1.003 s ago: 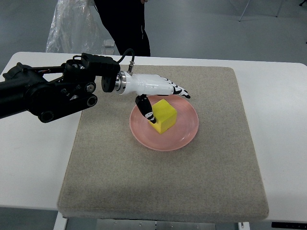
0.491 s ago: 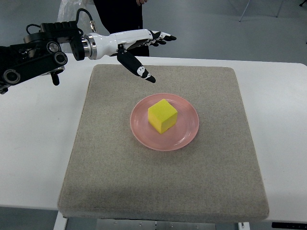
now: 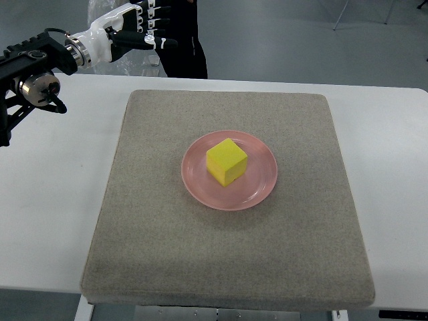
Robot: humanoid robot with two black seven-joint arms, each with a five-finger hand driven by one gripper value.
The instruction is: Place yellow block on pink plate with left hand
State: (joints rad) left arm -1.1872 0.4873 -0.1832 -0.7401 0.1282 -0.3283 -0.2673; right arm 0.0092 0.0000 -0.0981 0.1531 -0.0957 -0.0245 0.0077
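Top view from my end: yellow block (image 3: 226, 162) sits on pink plate (image 3: 261, 187), roughly plate centre, one corner pointing toward 6 o'clock. Plate rests mid grey mat (image 3: 200, 254) on white surface (image 3: 47, 221). Left hand (image 3: 134, 23) up at 11 o'clock corner of frame, well apart from plate, fingers stretched out loose, holding nothing. Person in dark clothes (image 3: 180, 40) standing behind surface at 12 o'clock, plastic bag (image 3: 100, 13) beside them.

Light: I see bright, even, diffuse overhead lighting.
Shadows: faint and soft beside the yellow block (image 3: 227, 162) on the pink plate (image 3: 261, 189).
Glare: none I can see.
Focus: sharp across my view; left hand (image 3: 131, 28) slightly soft.
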